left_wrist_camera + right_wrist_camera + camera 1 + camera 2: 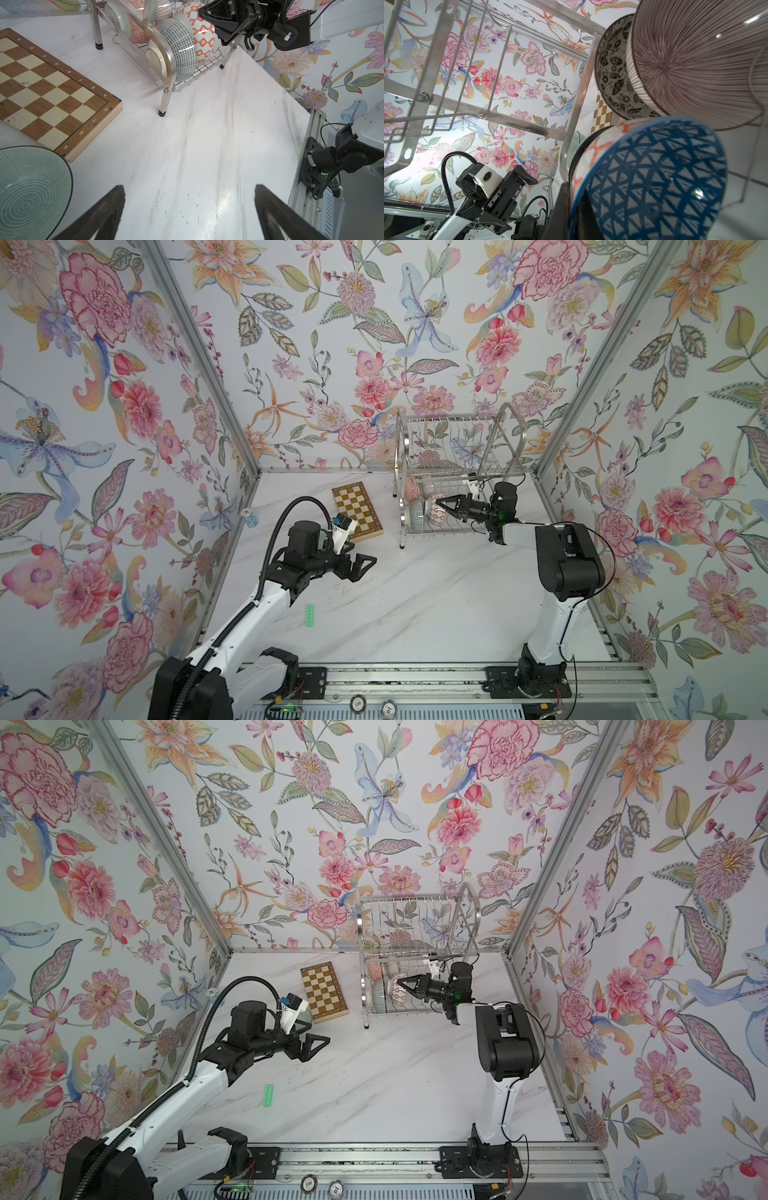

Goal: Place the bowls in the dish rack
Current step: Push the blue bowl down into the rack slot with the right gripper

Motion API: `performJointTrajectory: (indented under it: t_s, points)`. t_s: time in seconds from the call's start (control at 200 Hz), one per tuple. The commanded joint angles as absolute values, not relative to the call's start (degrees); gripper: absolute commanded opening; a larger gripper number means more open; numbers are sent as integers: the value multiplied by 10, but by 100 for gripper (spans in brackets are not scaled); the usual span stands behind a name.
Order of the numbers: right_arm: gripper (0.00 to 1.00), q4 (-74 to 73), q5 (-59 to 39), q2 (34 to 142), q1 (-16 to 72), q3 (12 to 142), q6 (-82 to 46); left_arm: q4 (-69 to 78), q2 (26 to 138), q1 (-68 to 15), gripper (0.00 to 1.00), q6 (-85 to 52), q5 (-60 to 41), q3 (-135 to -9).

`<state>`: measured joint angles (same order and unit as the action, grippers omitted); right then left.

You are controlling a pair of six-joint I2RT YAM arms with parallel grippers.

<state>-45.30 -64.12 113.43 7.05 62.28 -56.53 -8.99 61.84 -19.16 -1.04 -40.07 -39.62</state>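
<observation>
We find the blue-triangle bowl (654,176) standing on edge in the lower shelf of the dish rack (449,418). Its red-latticed outside shows in the left wrist view. The right pincer (441,502) is closed on this bowl's rim, one finger inside and one outside.

Just beside it on the same shelf a dashed bowl (180,52) stands on edge. Further back on that shelf a black-and-white bowl (612,72) and a pink-lined bowl (685,62) also stand on edge, side by side.

We take the middle of the table (415,593) as the dial's centre in both top views. The rack stands at 1 o'clock, near the back wall. A chessboard (357,510) lies flat at 11 o'clock, a small gap from the rack's left legs.

A green bowl (31,187) sits upright on the table at 10 o'clock, just beside the chessboard's near corner and largely hidden under the left arm in both top views.

The left pincer (365,568) hangs at 9 o'clock above bare table, jaws wide apart and holding nothing. A small green block (309,615) lies at 8 o'clock.
</observation>
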Motion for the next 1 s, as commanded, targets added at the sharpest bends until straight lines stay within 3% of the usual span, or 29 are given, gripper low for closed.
performJointTrajectory:
  t_s: [0.0,0.996]
  points:
    - [0,-432,-653,1145,75,637,-541,-99,622,-198,99,1,-395,-394]
    - [3,-295,-599,1130,84,629,-447,-102,622,-205,99,2,-393,-394]
